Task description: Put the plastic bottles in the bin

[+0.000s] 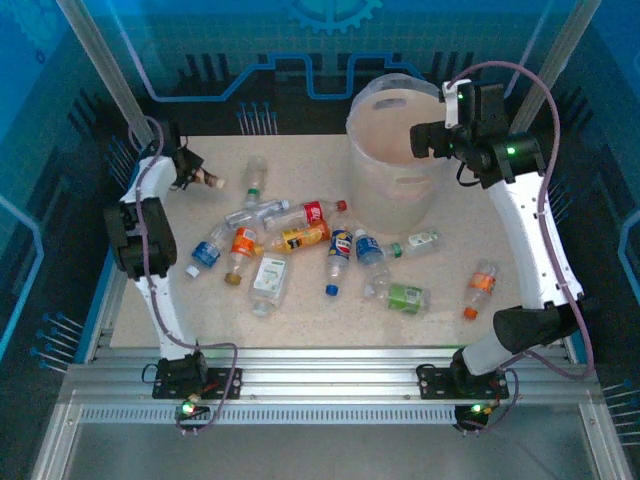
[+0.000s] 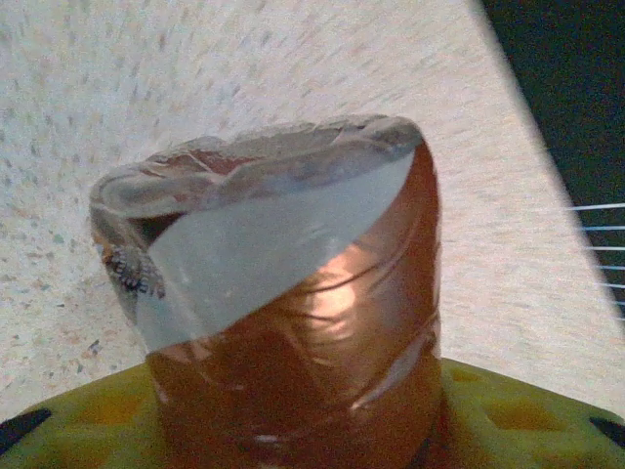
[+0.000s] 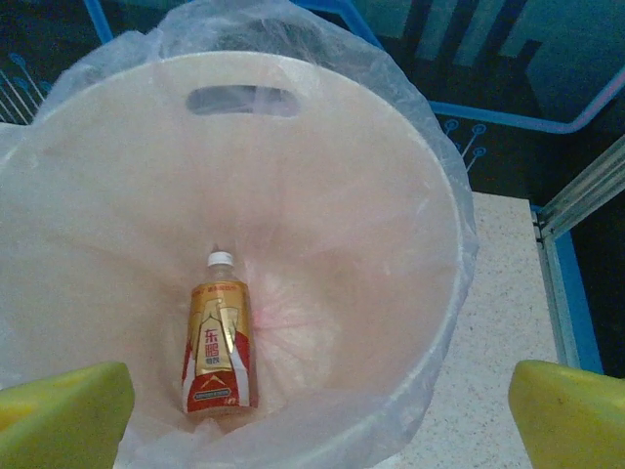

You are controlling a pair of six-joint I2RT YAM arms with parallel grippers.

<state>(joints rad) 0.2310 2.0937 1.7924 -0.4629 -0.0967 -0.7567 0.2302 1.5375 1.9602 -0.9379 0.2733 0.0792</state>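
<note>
Brown-labelled plastic bottle pinched in left gripper, 10 o'clock; carry high to round off-white plastic bin, 1 o'clock (right gripper spread over it: keep clear).

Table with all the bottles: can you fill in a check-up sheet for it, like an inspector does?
Surface: speckled beige table, bottles strewn across its middle.
Job's things: about a dozen plastic bottles lie on the table. One red-and-gold bottle lies inside the bin, which stands at the far side with a clear liner.
Clutter: nothing seen.
End effectors: left end effector closed on a brown bottle at the far left; right end effector open, above the bin.
Cables: right cable loops high in the air; left cable droops lower down.
Surroundings: blue patterned panels behind, metal rails at the near edge.
</note>
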